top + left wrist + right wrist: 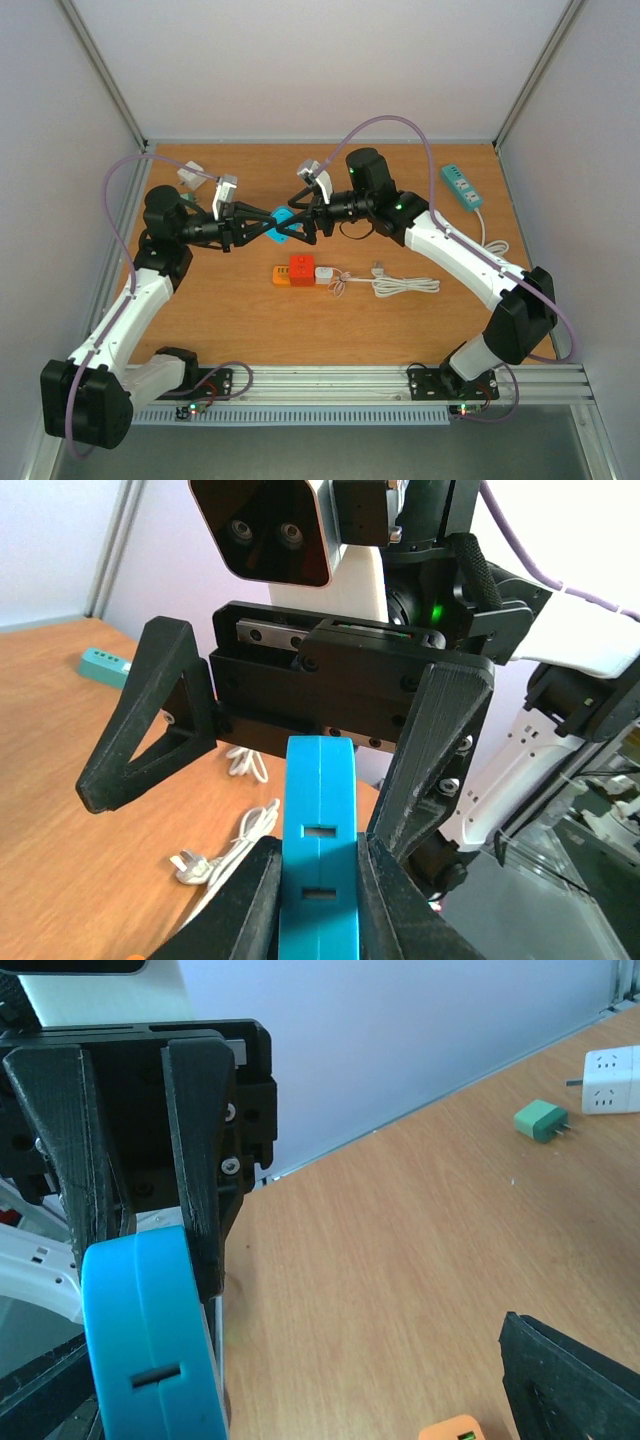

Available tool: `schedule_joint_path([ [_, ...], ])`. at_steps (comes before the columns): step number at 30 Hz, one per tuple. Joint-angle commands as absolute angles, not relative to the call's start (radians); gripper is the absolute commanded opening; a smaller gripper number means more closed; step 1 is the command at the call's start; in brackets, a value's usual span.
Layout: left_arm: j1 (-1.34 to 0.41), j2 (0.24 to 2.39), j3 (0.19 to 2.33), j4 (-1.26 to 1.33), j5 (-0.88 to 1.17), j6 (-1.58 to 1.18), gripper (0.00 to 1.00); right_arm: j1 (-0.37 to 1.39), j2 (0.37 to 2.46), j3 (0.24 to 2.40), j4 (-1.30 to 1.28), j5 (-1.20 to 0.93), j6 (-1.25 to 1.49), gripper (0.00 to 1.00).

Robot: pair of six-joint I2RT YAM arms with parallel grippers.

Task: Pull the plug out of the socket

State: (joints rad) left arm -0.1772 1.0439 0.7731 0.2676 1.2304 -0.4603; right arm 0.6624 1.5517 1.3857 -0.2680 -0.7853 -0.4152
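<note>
While clamped, the blue adapter (pixel 320 780) shows two slots (pixel 320 832).

Both arms (pixel 140 295) have white links, black joints, looping lilac cables (pixel 113 205) and black triangular fingers (pixel 140 720).

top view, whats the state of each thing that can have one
left gripper: shut on blue block
right gripper: open, fingers straddling the blue block's far end
blue block: held in the air
green plug: unplugged, lying beside white socket cube
white plug: looks seated in red socket
</note>
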Motion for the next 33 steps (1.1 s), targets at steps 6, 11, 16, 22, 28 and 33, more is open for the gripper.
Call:
schedule_joint_path([
  [6, -0.179, 1.029, 0.840, 0.069, 1.202, -0.255, 0.01, 0.653, 1.581, 1.488, -0.324, -0.784, -0.431, 0.98],
  [11, -0.157, 1.052, 0.892, -0.062, 1.109, -0.159, 0.01, 0.653, 1.548, 1.489, -0.366, -0.796, -0.468, 0.99],
  [16, -0.134, 1.081, 0.976, -0.299, 0.938, 0.106, 0.01, 0.652, 1.520, 1.476, -0.389, -0.750, -0.496, 0.99],
  [22, -0.050, 1.124, 1.019, -0.425, 0.810, 0.253, 0.01, 0.649, 1.473, 1.405, -0.368, -0.698, -0.507, 0.99],
  [28, 0.036, 1.137, 1.007, -0.467, 0.649, 0.376, 0.01, 0.645, 1.434, 1.345, -0.304, -0.685, -0.480, 0.98],
  [33, 0.079, 1.100, 0.940, -0.417, 0.479, 0.478, 0.01, 0.642, 1.425, 1.325, -0.264, -0.647, -0.440, 0.98],
])
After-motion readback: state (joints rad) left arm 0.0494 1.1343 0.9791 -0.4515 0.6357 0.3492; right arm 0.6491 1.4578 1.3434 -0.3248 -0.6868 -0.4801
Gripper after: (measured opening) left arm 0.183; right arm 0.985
